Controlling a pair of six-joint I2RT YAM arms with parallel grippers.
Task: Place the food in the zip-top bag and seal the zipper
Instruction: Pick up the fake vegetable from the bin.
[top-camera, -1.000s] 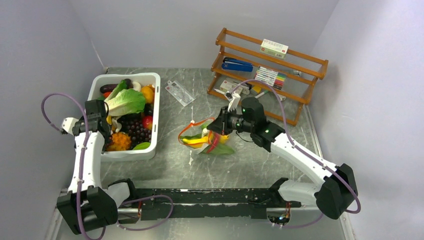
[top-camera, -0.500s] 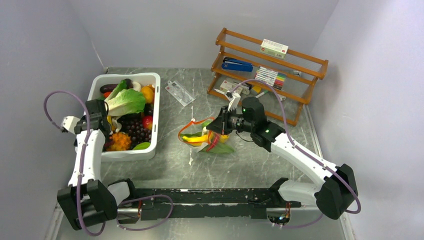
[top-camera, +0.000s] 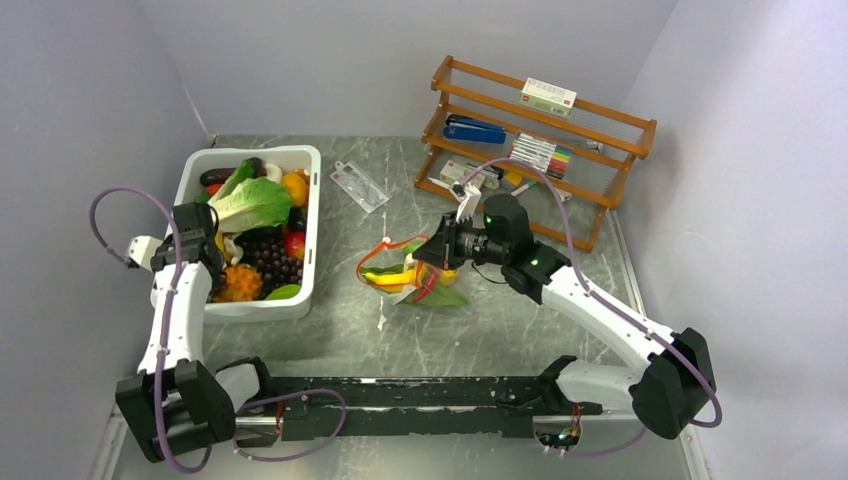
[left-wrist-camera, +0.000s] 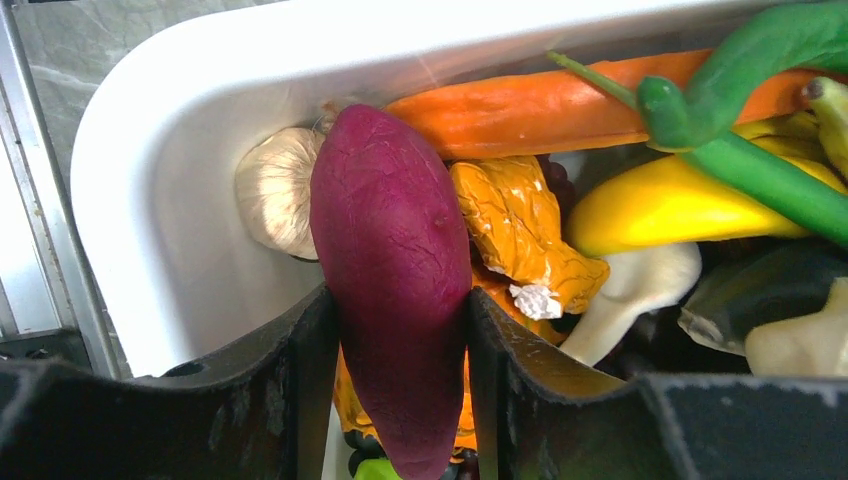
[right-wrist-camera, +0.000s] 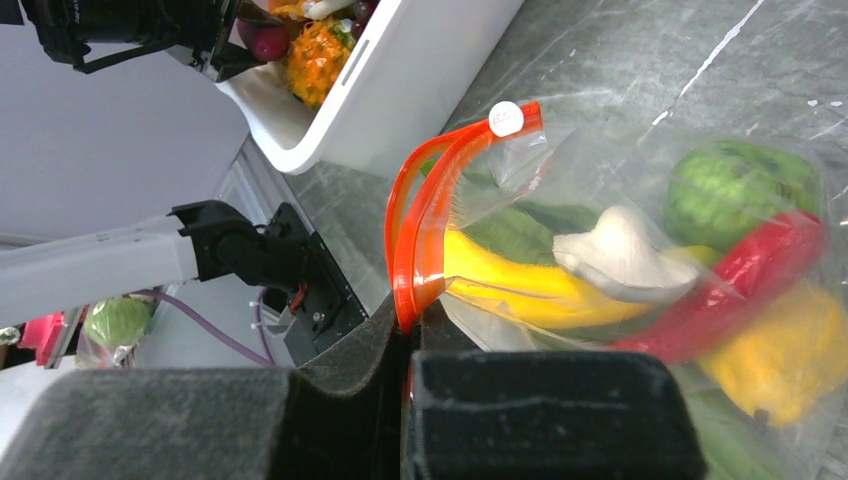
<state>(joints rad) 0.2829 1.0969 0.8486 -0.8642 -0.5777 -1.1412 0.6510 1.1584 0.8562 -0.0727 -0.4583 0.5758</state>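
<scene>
The clear zip-top bag (top-camera: 415, 283) lies mid-table holding yellow, green, red and white toy food (right-wrist-camera: 640, 280). Its red-orange zipper (right-wrist-camera: 425, 225) arches up, the mouth partly open. My right gripper (right-wrist-camera: 408, 335) is shut on one end of the zipper strip; it also shows in the top view (top-camera: 432, 252). My left gripper (left-wrist-camera: 400, 390) is over the white bin (top-camera: 300, 300), shut on a purple sweet potato (left-wrist-camera: 392, 260). In the top view the left gripper (top-camera: 200, 250) is at the bin's left side.
The bin (left-wrist-camera: 150, 200) holds more toy food: an orange carrot (left-wrist-camera: 520, 100), green pods (left-wrist-camera: 760, 110), garlic (left-wrist-camera: 272, 190), lettuce (top-camera: 250, 203), grapes (top-camera: 270, 260). A small clear packet (top-camera: 359, 185) lies behind the bag. A wooden rack (top-camera: 535, 145) stands back right.
The left arm has shifted slightly toward the near side over the bin. The right arm and bag have not visibly moved.
</scene>
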